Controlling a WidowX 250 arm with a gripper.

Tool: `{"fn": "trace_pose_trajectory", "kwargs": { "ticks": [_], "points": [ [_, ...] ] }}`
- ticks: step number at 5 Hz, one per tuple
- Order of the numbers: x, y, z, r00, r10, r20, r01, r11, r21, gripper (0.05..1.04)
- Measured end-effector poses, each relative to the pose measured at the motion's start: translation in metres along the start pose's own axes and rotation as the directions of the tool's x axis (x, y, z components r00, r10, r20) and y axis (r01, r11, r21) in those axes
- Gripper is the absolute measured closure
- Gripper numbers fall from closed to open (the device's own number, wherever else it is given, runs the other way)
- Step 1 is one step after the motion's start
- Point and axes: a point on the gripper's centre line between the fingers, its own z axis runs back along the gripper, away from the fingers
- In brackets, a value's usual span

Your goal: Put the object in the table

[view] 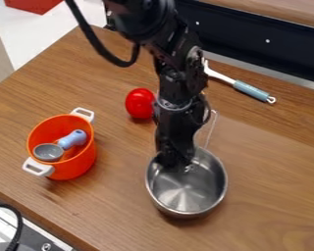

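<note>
Okay, we have 1 black arm (176, 73) coming in from 12 o'clock over the wooden table (264, 196); its gripper (176, 164) points down into the steel pot (186, 188), at the 11 o'clock side of the opening; it is nearly closed, but we can't tell whether it is holding the pot.

We place that pot, our likely task object, just below the middle, towards 5 o'clock, opening up; its thin handle (212, 130) runs off towards 1 o'clock; we can't tell whether the base touches the wood.

From the pot, we see a red round thing (140, 103) at 11 o'clock, near the arm; an orange pot (81, 164) at 10 o'clock, with 2 white handles at its own 1 and 7 o'clock; inside it, 1 scoop (72, 139), grey bowl towards 8 o'clock, blue grip towards 2; 1 utensil (251, 90) lies at 1 o'clock, its blue-grey grip pointing to 4.
</note>
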Motion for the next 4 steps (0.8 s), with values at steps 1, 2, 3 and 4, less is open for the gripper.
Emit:
{"fn": "trace_pose_trajectory", "kwargs": {
  "ticks": [1,2,3,4],
  "points": [
    [0.011,0.000,0.009,0.998,0.061,0.009,-0.061,0.998,-0.023,1.017],
    [0.022,-0.004,0.015,0.976,0.213,0.034,-0.209,0.974,-0.086,1.021],
    [0.039,0.002,0.025,0.905,0.418,0.073,-0.406,0.903,-0.136,1.021],
    [0.057,0.006,0.022,0.801,0.592,0.091,-0.554,0.790,-0.263,1.021]
  ]
}}
